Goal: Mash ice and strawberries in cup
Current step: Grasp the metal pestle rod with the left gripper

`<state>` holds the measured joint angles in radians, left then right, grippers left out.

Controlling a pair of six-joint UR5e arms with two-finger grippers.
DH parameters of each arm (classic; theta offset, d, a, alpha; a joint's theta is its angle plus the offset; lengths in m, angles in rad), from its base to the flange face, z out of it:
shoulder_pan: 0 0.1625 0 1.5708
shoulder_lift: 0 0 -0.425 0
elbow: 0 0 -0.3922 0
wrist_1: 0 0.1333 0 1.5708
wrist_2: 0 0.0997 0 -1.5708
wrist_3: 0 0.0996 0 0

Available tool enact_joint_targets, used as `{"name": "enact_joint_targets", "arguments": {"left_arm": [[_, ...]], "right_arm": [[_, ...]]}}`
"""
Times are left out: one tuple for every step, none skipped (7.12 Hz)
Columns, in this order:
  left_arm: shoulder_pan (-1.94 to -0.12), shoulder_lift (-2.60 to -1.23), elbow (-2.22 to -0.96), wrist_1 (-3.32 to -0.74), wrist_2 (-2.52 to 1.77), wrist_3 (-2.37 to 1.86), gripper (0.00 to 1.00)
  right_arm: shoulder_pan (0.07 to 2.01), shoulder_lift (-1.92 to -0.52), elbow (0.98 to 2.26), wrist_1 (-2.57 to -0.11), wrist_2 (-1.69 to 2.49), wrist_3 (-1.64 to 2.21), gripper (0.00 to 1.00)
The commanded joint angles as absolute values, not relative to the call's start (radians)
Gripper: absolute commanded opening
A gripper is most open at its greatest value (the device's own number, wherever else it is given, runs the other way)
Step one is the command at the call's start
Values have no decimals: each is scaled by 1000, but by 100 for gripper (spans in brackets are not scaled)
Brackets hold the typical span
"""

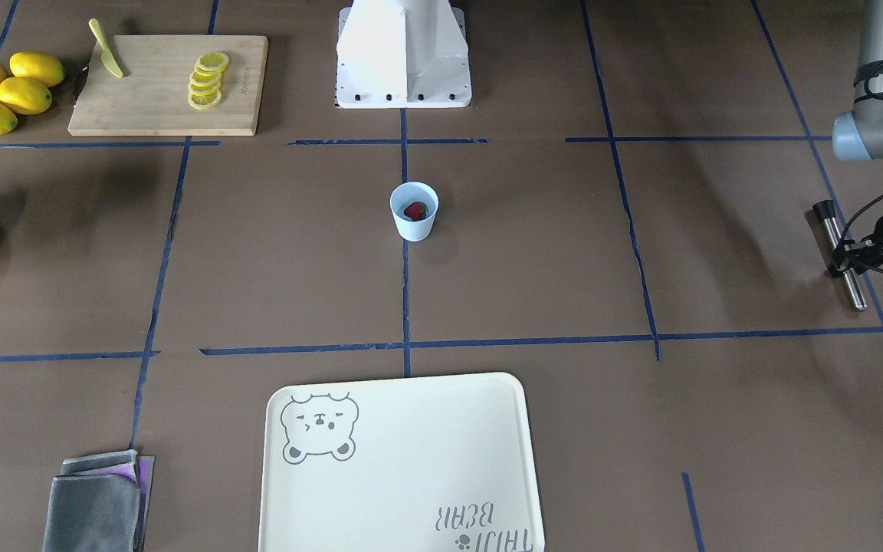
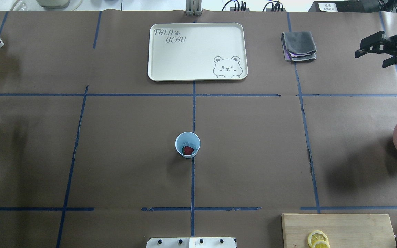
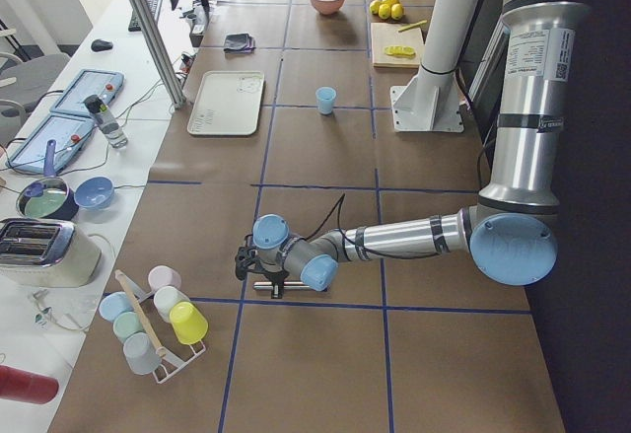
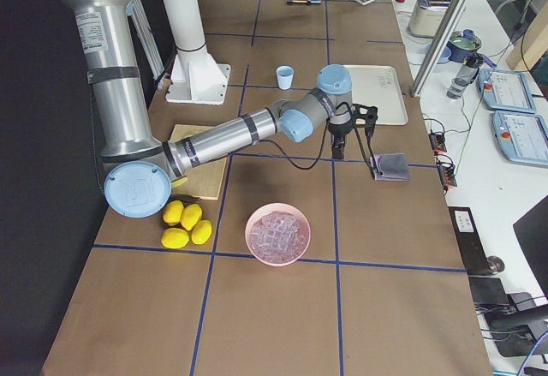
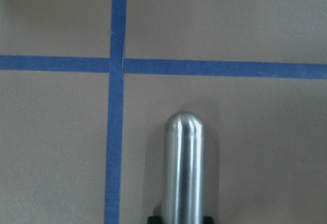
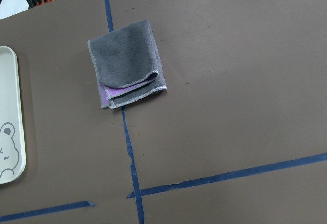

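Observation:
The pale-blue cup [image 1: 414,218] [image 2: 187,153] stands alone at the table's middle. Inside it lies a dark-red strawberry [image 1: 414,210] [image 2: 187,150] beside faint pale ice [image 2: 191,140]. More ice [image 4: 277,230] fills a pink bowl [image 4: 257,252] at the robot's right end. My left gripper [image 1: 846,257] [image 5: 180,219] is low over the table at the far left end, shut on a metal rod [image 1: 855,287] [image 5: 183,168] that lies level. My right gripper [image 2: 370,58] [image 4: 355,132] hovers open with nothing in it, near a folded cloth, far from the cup.
A cream bear tray [image 2: 157,62] and a grey folded cloth [image 2: 298,44] [image 6: 125,71] lie on the far side. A cutting board [image 1: 142,107] with lemon slices [image 1: 206,80] and a knife [image 1: 108,57], plus whole lemons [image 1: 8,90], sits near the base. A cup rack [image 3: 153,324] stands at the left end.

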<state>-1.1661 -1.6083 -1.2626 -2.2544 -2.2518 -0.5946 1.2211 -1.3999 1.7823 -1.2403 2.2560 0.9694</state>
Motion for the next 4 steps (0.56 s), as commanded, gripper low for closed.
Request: {"name": "enact_joint_targets", "arguments": {"left_arm": [[-1166, -1609, -1279, -2260, -2256, -595, 0], [-1166, -1617, -1323, -2253, -2372, -597, 0], [-1166, -1634, -1382, -2255, -2467, -595, 0], [-1166, -1644, -1443, -2255, -2467, -597, 0]], "right_arm": [[1221, -1402, 1784, -1239, 2256, 974, 100], [1221, -1404, 1808, -1242, 2256, 980, 100], [1221, -1398, 1804, -1244, 2256, 980, 100], [1218, -1394, 1799, -1244, 2255, 980, 100]]}}
